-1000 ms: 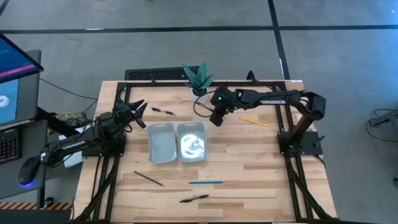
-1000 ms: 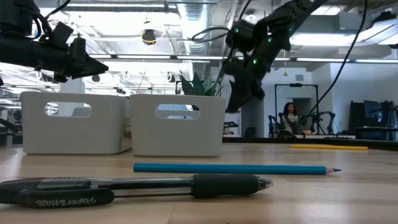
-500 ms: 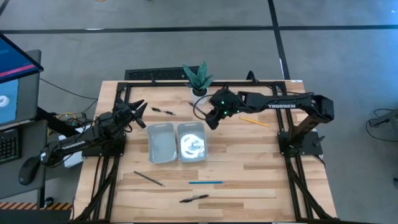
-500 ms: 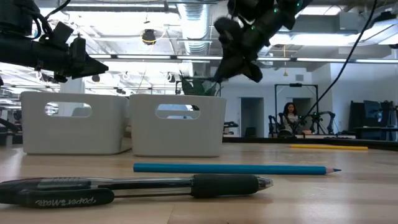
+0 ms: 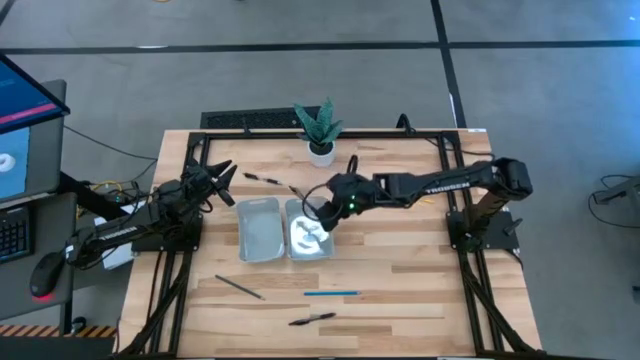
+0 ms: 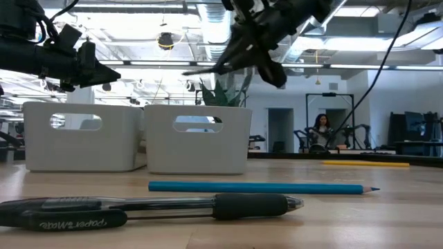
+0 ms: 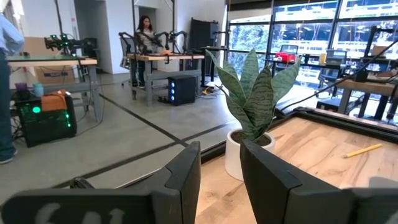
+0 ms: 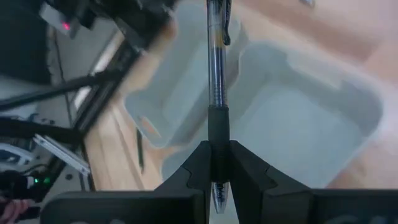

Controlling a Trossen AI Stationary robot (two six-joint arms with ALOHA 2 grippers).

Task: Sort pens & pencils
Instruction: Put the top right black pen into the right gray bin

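My right gripper hangs over the right white tray and is shut on a black pen. In the low view, this gripper is high above the trays. A second pen lies near the far edge, and a third lies near the front edge. The blue pencil and grey pencil lie flat on the near side of the table. The yellow pencil lies on the right, hidden under the arm in the high view. My left gripper waits open left of the trays. My right gripper pinches the pen's black grip section between its two fingers. The pen runs on ahead of the fingertips, its clear barrel pointing toward the far left. It is lifted clear, above the right tray.
The left white tray stands beside the right one at mid-table. A potted plant stands at the far edge. A black frame runs along the table's sides. Bare wood lies right of the trays and along the front.
My right gripper has carried the pen from near the plant toward the near edge and to the left, ending over the right tray. It has tipped from pointing down to about halfway level, so the pen now sticks out to the left.
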